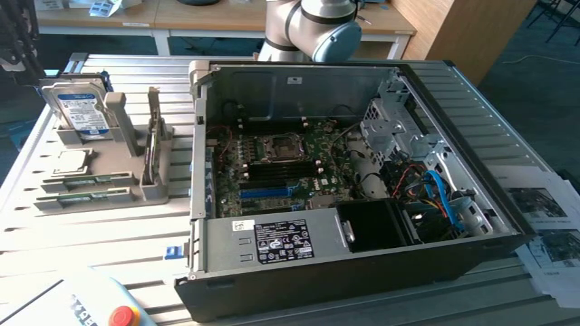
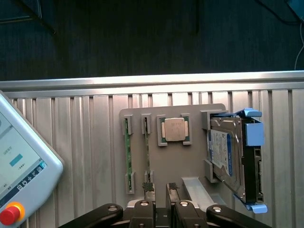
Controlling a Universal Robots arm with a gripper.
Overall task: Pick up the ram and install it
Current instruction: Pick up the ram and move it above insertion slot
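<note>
Two ram sticks, thin green boards, stand on edge in slots of a grey holder: one ram stick nearer the pendant, the other ram stick beside the processor chip. In the exterior view the same sticks sit at the holder's near end, at that view's left. My gripper hangs well above the holder, over its edge by the ends of the sticks, and touches neither. The open computer case shows the motherboard with its memory slots.
A silver hard drive with a blue-white label and a processor chip share the holder. A teach pendant lies beside it on the slatted metal table. Printed sheets lie at the exterior view's right. The arm's joint rises behind the case.
</note>
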